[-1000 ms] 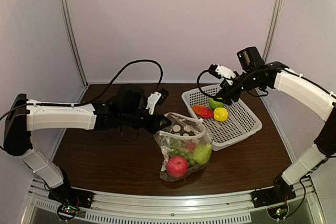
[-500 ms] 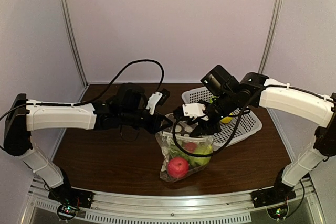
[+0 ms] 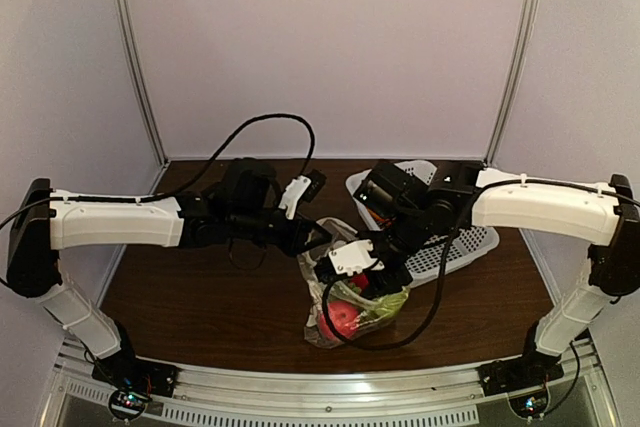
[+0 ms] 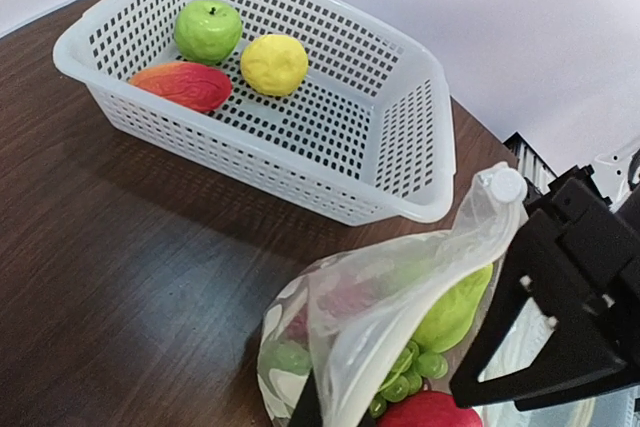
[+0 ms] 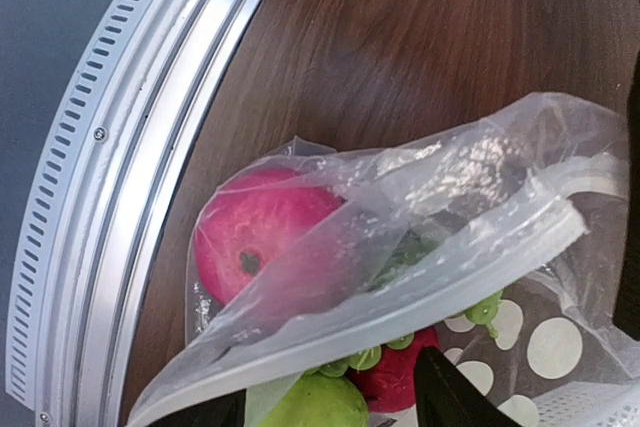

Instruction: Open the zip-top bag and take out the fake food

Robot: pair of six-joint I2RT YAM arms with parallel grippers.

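Two grippers at the clear, crinkly white-dotted zip-top bag [image 3: 350, 297] on the dark wooden table [image 3: 200, 312]: left gripper [image 3: 313, 238] pinches its rim, right gripper [image 3: 370, 277] hangs open and empty over it, and the film looks floppy and slippery, so grab the zip strip [image 5: 400, 292].

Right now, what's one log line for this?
left end effector: shut on zip-top bag | right end effector: open over bag | fake food: some inside bag

Place: robot lab cell.
Walls: plain lilac panels [image 3: 330, 47], aluminium posts [image 3: 137, 57], behind the left gripper [image 3: 315, 237].
Base: slotted aluminium rail [image 3: 300, 397] edging the dark wood worktop [image 3: 200, 297].
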